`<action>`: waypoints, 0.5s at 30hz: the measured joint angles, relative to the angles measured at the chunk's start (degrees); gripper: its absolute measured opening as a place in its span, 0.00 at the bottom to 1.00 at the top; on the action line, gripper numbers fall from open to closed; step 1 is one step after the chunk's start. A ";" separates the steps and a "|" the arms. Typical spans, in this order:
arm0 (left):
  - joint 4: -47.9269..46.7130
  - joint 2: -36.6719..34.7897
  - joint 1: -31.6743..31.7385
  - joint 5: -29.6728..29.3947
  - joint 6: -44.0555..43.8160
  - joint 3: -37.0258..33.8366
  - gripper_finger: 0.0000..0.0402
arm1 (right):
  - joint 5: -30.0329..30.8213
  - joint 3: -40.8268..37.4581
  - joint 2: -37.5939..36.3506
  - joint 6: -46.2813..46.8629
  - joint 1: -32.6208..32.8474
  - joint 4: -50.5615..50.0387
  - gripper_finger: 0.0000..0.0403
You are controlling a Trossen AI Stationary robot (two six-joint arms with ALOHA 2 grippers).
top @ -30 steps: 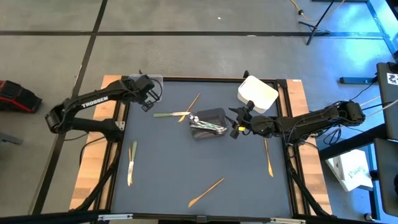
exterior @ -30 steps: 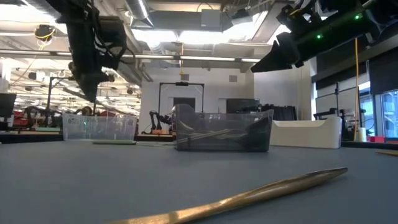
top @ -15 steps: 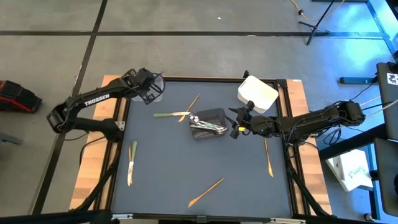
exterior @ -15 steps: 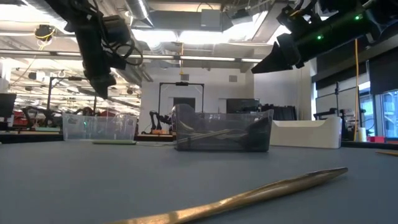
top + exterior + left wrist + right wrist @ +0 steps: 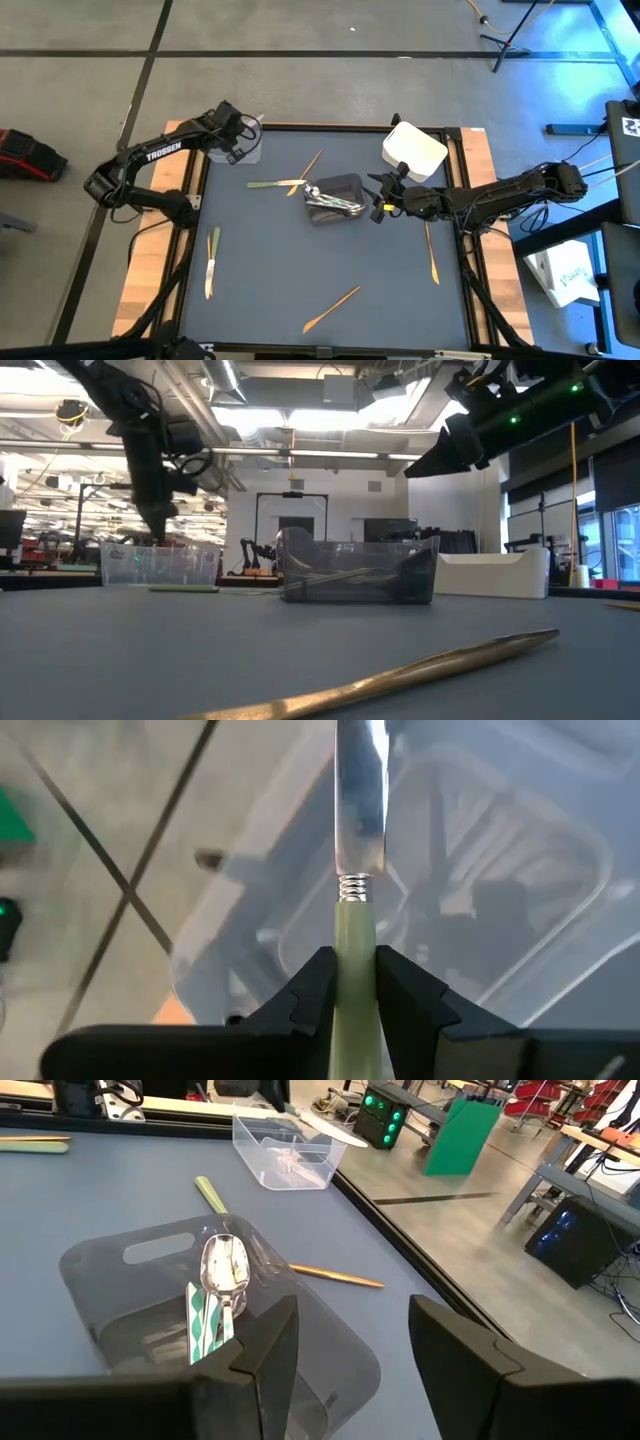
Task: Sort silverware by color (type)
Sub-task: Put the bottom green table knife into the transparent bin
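Observation:
My left gripper is shut on a knife with a pale green handle and a silver blade, above the clear tub at the table's far left corner. My right gripper hangs open and empty beside the dark grey tub, which holds silver utensils. A pale green utensil and tan ones lie flat on the mat between the tubs. My left gripper pinches the knife's pale green handle between its two fingers, just behind the ribbed collar where the blade starts. The knife runs along the fingers and sticks out past their tips. It is lifted clear, its blade over the clear tub.
A white tub stands at the far right. A pale green knife lies near the left edge, a tan utensil near the right edge, another tan one toward the near edge. The mat's middle is bare.
My left gripper has carried the knife toward the table's far left corner, to above the clear tub, and has turned about on the way. It has stayed shut on the knife.

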 joint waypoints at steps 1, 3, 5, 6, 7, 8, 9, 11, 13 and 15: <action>0.02 0.00 0.54 0.28 0.43 -0.60 0.15 | -0.02 0.01 0.00 0.00 0.00 -0.01 0.45; 0.25 0.00 1.33 0.40 0.81 -1.44 0.15 | 0.00 0.01 0.00 0.00 0.00 0.00 0.45; 0.92 0.00 1.80 0.58 0.77 -1.98 0.15 | -0.02 0.00 0.00 0.01 0.00 0.00 0.45; 1.44 0.00 1.79 0.56 0.56 -2.05 0.16 | -0.02 0.00 0.00 0.00 0.00 0.00 0.45; 1.81 0.00 1.79 0.53 0.46 -2.07 0.16 | -0.02 0.00 0.00 0.00 0.00 0.00 0.45; 1.89 0.00 1.79 0.55 0.40 -2.07 0.17 | 0.00 0.01 0.00 0.01 0.00 0.00 0.45; 1.79 0.00 1.79 0.56 0.39 -2.07 0.17 | -0.02 0.00 0.00 0.00 0.00 0.00 0.45; 1.69 0.00 1.79 0.81 0.44 -2.07 0.19 | -0.02 0.00 0.00 0.00 0.00 0.00 0.45; 1.63 0.00 1.79 1.08 0.58 -2.07 0.22 | -0.01 0.00 0.00 0.00 0.00 0.02 0.45; 1.63 0.00 1.76 1.32 0.88 -2.07 0.25 | -0.02 0.00 0.00 0.00 0.00 0.02 0.45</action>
